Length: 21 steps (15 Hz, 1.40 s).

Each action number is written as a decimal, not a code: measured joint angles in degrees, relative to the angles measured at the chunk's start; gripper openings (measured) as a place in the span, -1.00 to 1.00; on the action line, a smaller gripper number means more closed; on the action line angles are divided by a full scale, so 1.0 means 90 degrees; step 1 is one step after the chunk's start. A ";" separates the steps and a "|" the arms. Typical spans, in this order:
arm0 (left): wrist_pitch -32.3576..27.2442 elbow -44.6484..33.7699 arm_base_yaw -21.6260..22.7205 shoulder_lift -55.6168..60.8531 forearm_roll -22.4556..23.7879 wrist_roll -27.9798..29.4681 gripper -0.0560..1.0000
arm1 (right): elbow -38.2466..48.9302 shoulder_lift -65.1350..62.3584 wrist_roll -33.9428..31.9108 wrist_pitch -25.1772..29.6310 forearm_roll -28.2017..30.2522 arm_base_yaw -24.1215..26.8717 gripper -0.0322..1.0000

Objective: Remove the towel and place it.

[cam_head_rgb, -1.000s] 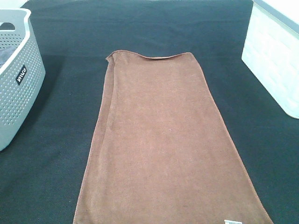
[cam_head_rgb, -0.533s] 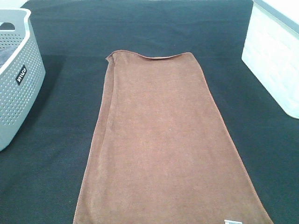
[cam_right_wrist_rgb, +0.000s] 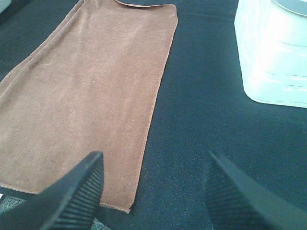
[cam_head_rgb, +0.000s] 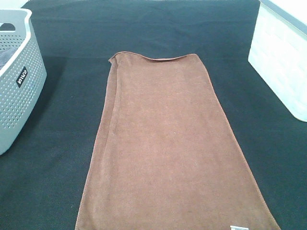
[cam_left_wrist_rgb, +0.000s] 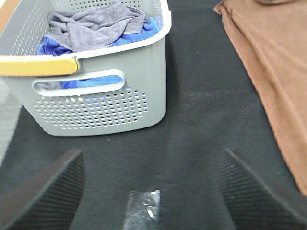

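Note:
The brown towel lies flat and lengthwise down the middle of the black table covering, a small white tag at its near right corner. Neither arm shows in the exterior high view. In the left wrist view the left gripper is open above bare black cloth, with the towel off to one side and nothing between its fingers. The right wrist view shows the right gripper open over the towel's edge and the black covering, holding nothing.
A grey perforated basket stands at the left edge; it holds grey and blue cloths. A white bin stands at the right edge, seen too in the right wrist view as the white bin. A small clear plastic scrap lies under the left gripper.

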<state>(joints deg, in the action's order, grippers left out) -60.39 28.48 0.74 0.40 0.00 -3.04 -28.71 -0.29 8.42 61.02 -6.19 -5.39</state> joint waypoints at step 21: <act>0.0000 0.0000 0.0000 0.0000 0.0000 0.0337 0.50 | 0.0000 0.0000 0.0000 -0.0051 0.0000 0.0000 0.20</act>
